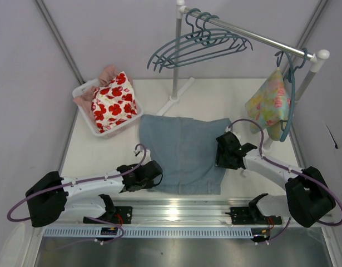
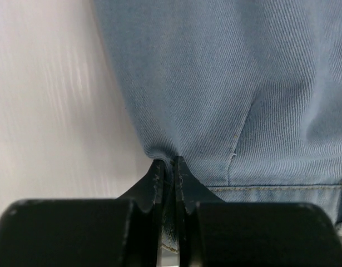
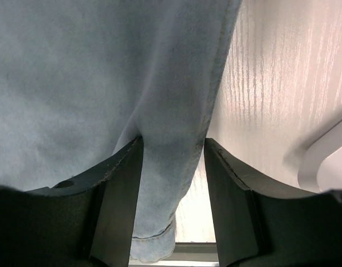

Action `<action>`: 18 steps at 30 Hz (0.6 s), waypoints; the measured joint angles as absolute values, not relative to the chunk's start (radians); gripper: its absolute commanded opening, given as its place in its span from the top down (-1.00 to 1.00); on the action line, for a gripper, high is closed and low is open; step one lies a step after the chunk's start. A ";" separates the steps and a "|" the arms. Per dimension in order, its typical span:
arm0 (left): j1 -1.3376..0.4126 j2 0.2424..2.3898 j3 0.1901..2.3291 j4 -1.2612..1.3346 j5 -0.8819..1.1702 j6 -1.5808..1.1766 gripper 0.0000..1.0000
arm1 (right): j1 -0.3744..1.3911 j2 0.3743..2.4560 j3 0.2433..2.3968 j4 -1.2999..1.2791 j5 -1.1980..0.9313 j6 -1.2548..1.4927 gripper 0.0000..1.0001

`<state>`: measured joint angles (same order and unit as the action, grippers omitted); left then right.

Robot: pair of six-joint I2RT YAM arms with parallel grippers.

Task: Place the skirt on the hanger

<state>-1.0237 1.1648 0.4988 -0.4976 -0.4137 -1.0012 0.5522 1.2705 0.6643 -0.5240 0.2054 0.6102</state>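
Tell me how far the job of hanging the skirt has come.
Done: the left tool is shut on the near corner of the skirt, which lies flat on the table. In hand: the right tool is open around its right edge. To do: lifting it onto a hanger from the rail.

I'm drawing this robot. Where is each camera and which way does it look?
Top external: above and behind the arms, looking down at table, skirt, hangers; both arms show.
Left wrist: on the left arm, looking past the left hand, shut on the skirt's edge.
Right wrist: on the right arm, looking past the right hand, open around the skirt's edge.
All three share the skirt.
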 measured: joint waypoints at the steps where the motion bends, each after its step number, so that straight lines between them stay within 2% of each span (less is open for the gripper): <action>1: -1.040 1.159 0.499 -0.517 -0.412 -1.016 0.61 | 0.552 1.279 0.665 -0.522 0.206 0.609 -0.06; 3: -1.057 1.153 0.499 -0.542 -0.408 -1.034 0.43 | 0.552 1.294 0.670 -0.520 0.207 0.607 -0.06; 4: -1.058 1.151 0.499 -0.551 -0.407 -1.041 0.13 | 0.552 1.302 0.675 -0.519 0.208 0.604 -0.05; 6: -1.058 1.145 0.503 -0.570 -0.405 -1.038 -0.11 | 0.552 1.321 0.688 -0.516 0.213 0.598 -0.06; 7: -1.055 1.143 0.509 -0.586 -0.403 -1.031 -0.31 | 0.552 1.332 0.695 -0.514 0.214 0.595 -0.06; 8: -1.049 1.143 0.517 -0.603 -0.402 -1.017 -0.39 | 0.549 1.344 0.701 -0.512 0.213 0.592 -0.07; 11: -0.984 1.142 0.564 -0.654 -0.390 -0.961 -0.48 | 0.541 1.370 0.713 -0.508 0.213 0.585 -0.03; 13: -0.917 1.135 0.604 -0.675 -0.393 -0.918 -0.48 | 0.533 1.374 0.713 -0.507 0.213 0.580 0.16; 14: -0.868 1.125 0.633 -0.679 -0.394 -0.886 -0.46 | 0.528 1.374 0.713 -0.506 0.213 0.576 0.36; 15: -0.839 1.116 0.653 -0.679 -0.395 -0.868 -0.44 | 0.522 1.373 0.713 -0.505 0.214 0.570 0.47; 18: -0.721 1.068 0.706 -0.626 -0.393 -0.789 -0.33 | 0.498 1.366 0.709 -0.504 0.209 0.564 0.80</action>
<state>-0.7208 1.0676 0.7063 -0.6262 -0.3935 -0.7887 0.4976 1.3663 0.7090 -0.5041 0.2089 0.5644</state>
